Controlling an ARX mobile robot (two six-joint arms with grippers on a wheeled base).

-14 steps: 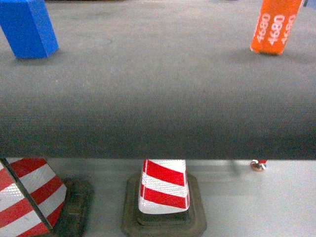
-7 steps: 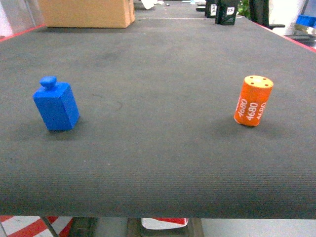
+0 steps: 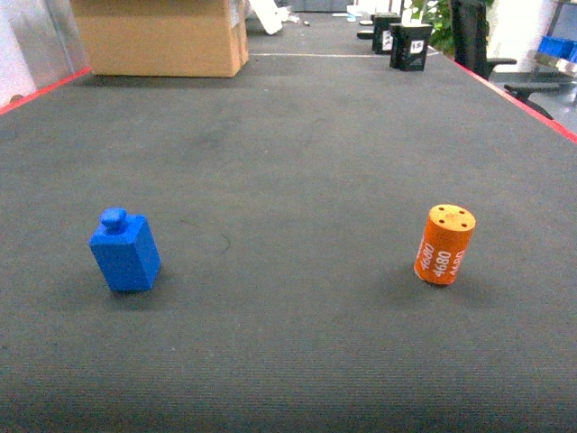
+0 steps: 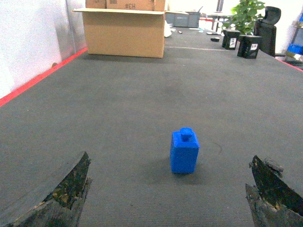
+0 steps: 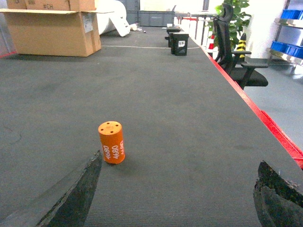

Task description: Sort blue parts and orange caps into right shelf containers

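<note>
Standing upright on the table (image 3: 297, 135): blue part (image 3: 125, 252) toward the left edge, orange cap (image 3: 444, 244) toward the right. Both judged rigid, light; flat sides and round wall suit grasping. Left gripper (image 4: 168, 201) and right gripper (image 5: 177, 198) are seen spread wide, empty

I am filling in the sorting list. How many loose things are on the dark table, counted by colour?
Blue: 1, the blue part
Orange: 1, the orange cap
Brown: 1, the cardboard box
Black: 2, the small black boxes
Total: 5
</note>
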